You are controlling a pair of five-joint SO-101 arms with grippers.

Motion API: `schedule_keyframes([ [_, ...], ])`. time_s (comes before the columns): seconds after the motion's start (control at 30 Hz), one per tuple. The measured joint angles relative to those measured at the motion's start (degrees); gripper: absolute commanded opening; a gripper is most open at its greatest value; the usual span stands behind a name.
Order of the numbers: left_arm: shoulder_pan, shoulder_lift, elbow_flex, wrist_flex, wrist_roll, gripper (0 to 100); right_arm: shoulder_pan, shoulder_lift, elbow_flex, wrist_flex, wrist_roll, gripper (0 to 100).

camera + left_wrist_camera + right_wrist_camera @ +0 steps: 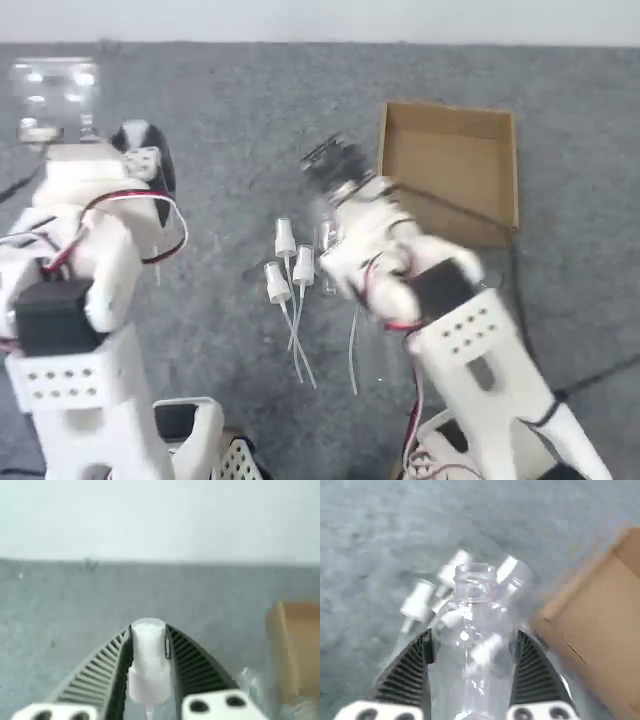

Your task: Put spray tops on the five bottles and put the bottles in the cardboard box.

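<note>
**Beside the cardboard box: one top and one bottle in the hands**

Near the cardboard box (450, 170), on its side that faces the left arm, I see three loose spray tops (285, 240) lying on the grey worktop (220, 120). They lie close together, each with a thin tube pointing away from the box. The box itself stands open and I can see its bare brown floor.

From the right wrist camera, the right hand (472, 637) is closed around a clear bottle (475, 595). One dark ribbed finger presses each side of the body. The neck of the bottle is open and carries no top. It points away from the hand, toward the loose tops on the worktop. The box is just beside this hand, with one corner of its wall near the bottle. In the high view the right arm stands next to the box, between it and the loose tops.

From the left wrist camera, the left hand (148, 640) is closed on a white spray top (147, 665), which stands upright between the two fingers. This hand is raised above the worktop and is well apart from the box, which shows as a brown shape far to one side.
</note>
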Motion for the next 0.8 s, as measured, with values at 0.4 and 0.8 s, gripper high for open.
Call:
schedule_keyframes([
  [0.4,0.09,0.0,-8.44,-0.79,17.41,1,-12.13,-0.88,12.04,-17.49,4.48,0.6],
  [0.8,4.92,-0.44,-2.11,-9.32,21.27,1,-13.27,-12.57,23.91,-29.01,0.0,0.6],
])
